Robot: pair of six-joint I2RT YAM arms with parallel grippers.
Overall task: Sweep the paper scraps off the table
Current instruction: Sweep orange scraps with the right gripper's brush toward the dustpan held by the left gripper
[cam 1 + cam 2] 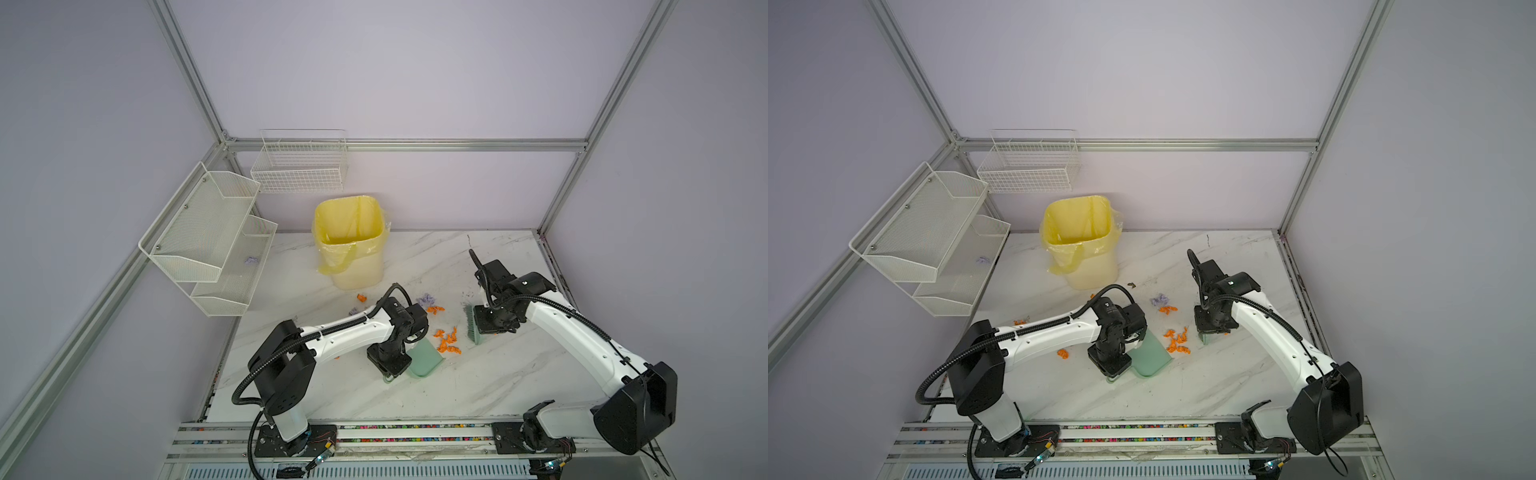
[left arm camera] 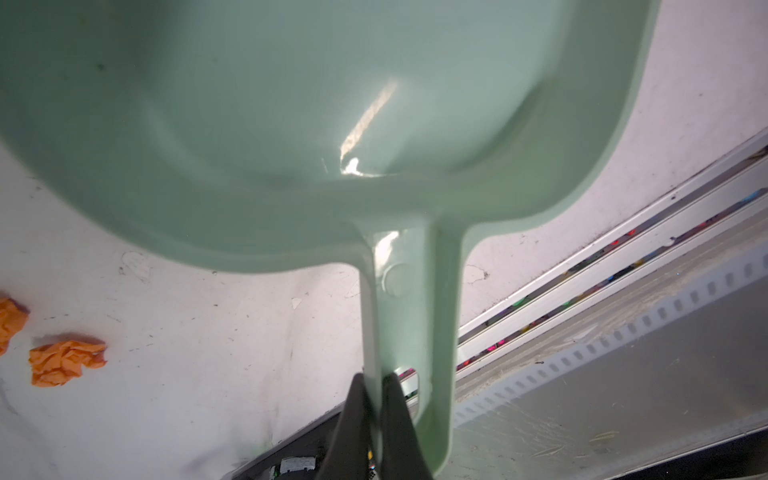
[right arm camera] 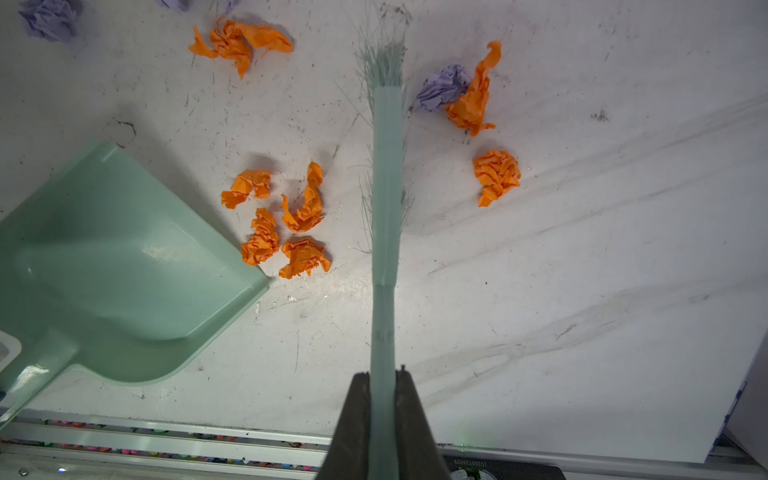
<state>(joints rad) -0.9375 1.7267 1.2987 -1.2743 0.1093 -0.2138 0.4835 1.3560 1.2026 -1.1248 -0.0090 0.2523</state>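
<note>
The brush (image 3: 386, 187) among paper scraps (image 3: 496, 174) — nearby label (image 3: 473, 462) perhaps "JG250726029".

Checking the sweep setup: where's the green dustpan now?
In both top views the green dustpan sits centrally, in the left tool, just left of the orange scraps.

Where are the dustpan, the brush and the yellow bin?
dustpan (image 3: 124, 257): right wrist view, on its inner floor.
brush (image 3: 387, 174): right wrist view, on the back of its head.
yellow bin (image 1: 365, 270): a top view, on its front wall.
</note>
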